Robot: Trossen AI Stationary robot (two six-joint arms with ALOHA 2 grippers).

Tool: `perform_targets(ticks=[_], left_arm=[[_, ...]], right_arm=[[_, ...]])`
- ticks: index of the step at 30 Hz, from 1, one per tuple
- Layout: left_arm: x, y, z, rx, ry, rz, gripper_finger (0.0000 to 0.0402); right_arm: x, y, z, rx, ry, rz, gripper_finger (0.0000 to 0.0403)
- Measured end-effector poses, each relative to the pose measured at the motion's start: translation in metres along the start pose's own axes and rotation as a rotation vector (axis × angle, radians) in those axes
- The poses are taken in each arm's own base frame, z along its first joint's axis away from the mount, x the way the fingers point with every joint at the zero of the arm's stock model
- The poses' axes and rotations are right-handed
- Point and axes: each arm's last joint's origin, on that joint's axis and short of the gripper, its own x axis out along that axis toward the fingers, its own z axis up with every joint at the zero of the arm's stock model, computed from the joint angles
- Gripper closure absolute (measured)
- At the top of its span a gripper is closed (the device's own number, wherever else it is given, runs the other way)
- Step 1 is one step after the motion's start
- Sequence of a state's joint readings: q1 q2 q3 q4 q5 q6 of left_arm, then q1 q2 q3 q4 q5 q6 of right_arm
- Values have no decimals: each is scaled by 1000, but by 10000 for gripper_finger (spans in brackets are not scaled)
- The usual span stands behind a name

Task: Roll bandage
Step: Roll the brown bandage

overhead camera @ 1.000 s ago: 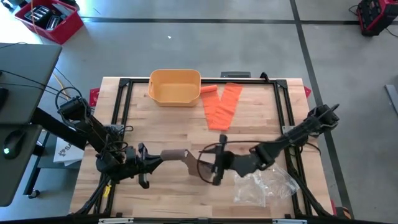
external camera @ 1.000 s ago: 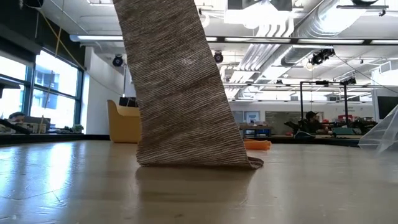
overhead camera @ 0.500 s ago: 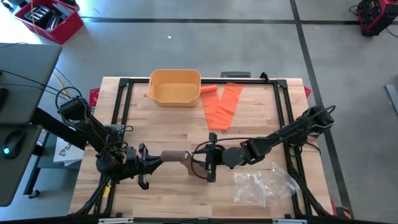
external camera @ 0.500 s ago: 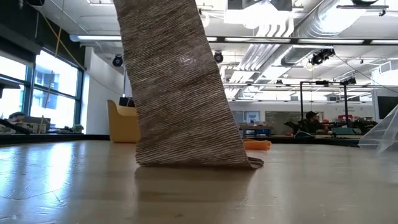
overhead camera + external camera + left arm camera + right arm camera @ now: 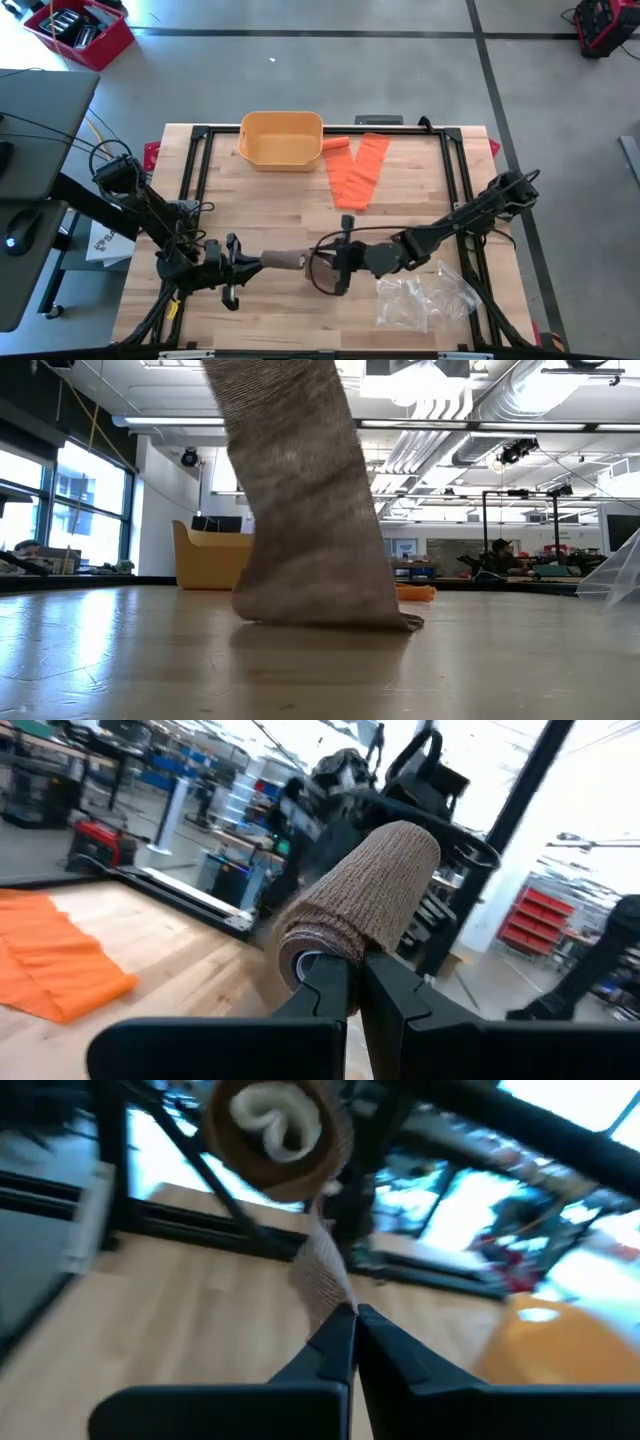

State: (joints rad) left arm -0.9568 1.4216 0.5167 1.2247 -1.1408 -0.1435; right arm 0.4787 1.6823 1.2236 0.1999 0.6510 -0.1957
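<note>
A brown bandage roll [image 5: 284, 261] hangs level above the table's near middle, between my two grippers. My left gripper [image 5: 245, 268] is shut on the roll's left end [image 5: 318, 960]. From the roll a loose brown strip [image 5: 310, 510] hangs down, and its lower end [image 5: 330, 622] rests on the tabletop. My right gripper [image 5: 334, 264], just right of the roll, is shut on that strip [image 5: 322, 1275]. The roll's other end [image 5: 278, 1128] faces the right wrist camera. My left gripper pinches the rim of the roll's left end [image 5: 312, 963] between its two fingers, coming about level from the table's left. The roll sticks out beyond the fingertips, lifted clear of the table. My right gripper pinches the loose strip [image 5: 335, 1305] a short way below the roll, between its two fingertips, coming about level from the table's right. The strip runs from the roll to the fingers; one layer or several, I cannot tell.
An orange bandage [image 5: 358, 170] lies spread at the far middle, beside a yellow bin [image 5: 281, 138]. A crumpled clear plastic bag [image 5: 425, 298] lies at the near right. A black frame [image 5: 200, 160] runs along the table's edges.
My right gripper has edged toward the roll, rolled at the wrist and shut on the hanging strip. The strip has gathered narrower and shifted sideways in the low view, while its lower end stays on the table. The roll has turned a little in my left gripper.
</note>
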Motion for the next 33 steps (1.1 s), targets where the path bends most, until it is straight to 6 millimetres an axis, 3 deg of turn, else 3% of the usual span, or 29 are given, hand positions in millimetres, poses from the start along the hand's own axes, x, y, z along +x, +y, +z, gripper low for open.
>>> perform_targets(ticks=[6, 12, 17, 23, 33], left_arm=[[14, 7, -16, -65, 128, -120, 397], [28, 25, -32, -147, 266, -40, 397], [35, 37, -38, -194, 315, 28, 397], [40, 40, -36, -220, 304, 42, 397], [53, 44, -32, -207, 336, -17, 396]], right_arm=[[-13, -1, 29, -234, -19, -115, 402], [-26, -4, 67, -471, -64, -112, 402], [-37, -4, 90, -509, -122, -113, 402], [-39, 2, 91, -484, -168, -24, 403], [-10, 10, 83, -540, -261, 76, 403]])
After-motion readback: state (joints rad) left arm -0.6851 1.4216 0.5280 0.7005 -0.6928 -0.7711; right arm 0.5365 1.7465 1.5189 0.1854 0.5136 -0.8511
